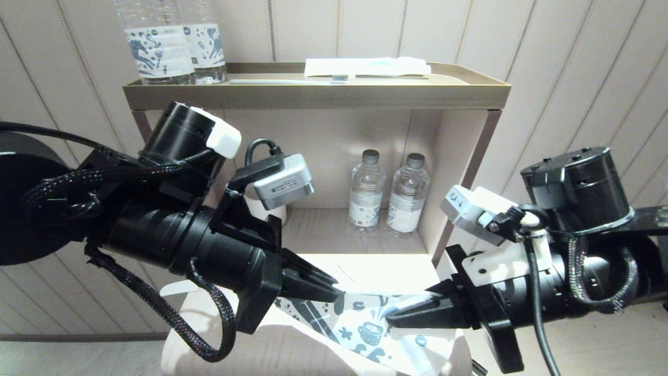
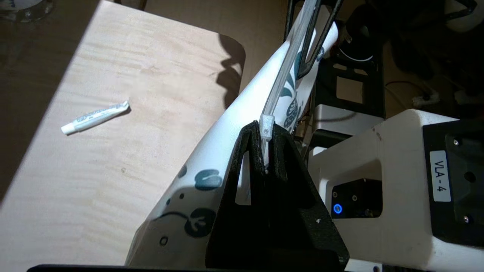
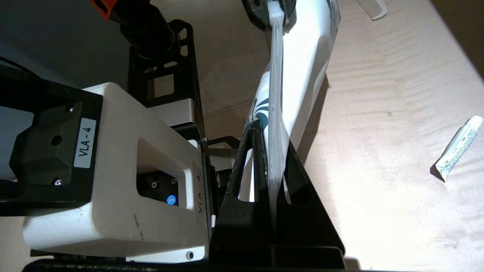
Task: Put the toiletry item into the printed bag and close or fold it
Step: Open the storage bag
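The flat white pouch printed with dark blue motifs (image 1: 365,326) hangs in the air above the pale wooden table (image 2: 113,94), stretched by its top edge, its long axis running from one arm to the other and the body drooping toward the table's near edge. The left gripper (image 1: 334,295) reaches in from the left with its 2 black fingers pressed together on one end of the clear zip strip, beside the small slider (image 2: 266,126). The right gripper (image 1: 389,316) comes from the right, level and opposed, clamped on the other end. The slim white plastic comb (image 3: 372,7) lies on the table beyond the pouch, only one end showing. A small white tube (image 2: 94,117) lies well apart on open tabletop. Behind, a tan shelf unit (image 1: 313,96) carries 4 clear bottles (image 1: 389,196).
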### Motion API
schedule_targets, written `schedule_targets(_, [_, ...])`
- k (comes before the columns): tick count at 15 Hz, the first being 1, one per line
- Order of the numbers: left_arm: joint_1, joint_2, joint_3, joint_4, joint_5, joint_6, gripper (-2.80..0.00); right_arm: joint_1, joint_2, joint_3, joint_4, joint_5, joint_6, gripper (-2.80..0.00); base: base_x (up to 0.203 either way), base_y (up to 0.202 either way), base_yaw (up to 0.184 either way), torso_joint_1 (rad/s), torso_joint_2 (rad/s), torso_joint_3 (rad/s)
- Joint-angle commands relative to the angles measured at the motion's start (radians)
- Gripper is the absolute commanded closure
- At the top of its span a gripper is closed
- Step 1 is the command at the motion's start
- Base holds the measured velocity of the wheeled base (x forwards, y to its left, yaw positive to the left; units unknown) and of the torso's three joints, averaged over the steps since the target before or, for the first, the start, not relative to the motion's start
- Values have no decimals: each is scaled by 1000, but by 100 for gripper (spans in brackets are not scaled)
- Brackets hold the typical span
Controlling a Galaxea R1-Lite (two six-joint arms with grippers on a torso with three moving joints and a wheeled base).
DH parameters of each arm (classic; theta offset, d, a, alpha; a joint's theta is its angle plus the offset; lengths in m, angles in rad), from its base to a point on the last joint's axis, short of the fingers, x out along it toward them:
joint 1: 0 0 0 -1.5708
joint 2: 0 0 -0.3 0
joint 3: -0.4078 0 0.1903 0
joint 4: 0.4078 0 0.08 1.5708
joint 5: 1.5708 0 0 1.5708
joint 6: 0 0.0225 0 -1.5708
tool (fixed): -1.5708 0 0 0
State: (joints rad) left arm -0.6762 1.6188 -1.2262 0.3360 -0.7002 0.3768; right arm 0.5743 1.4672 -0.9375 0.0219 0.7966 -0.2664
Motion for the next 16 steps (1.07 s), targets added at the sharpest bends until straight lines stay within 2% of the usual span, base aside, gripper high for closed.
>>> schedule_targets(1, [9, -40, 17, -2, -4, 4, 0, 3, -25, 12, 2, 4, -2, 0, 0, 0, 0, 0, 0, 0])
schedule_targets(16, [131, -115, 56, -3, -9, 33, 0, -2, -122, 83, 6, 4, -2, 0, 0, 0, 0, 0, 0, 0])
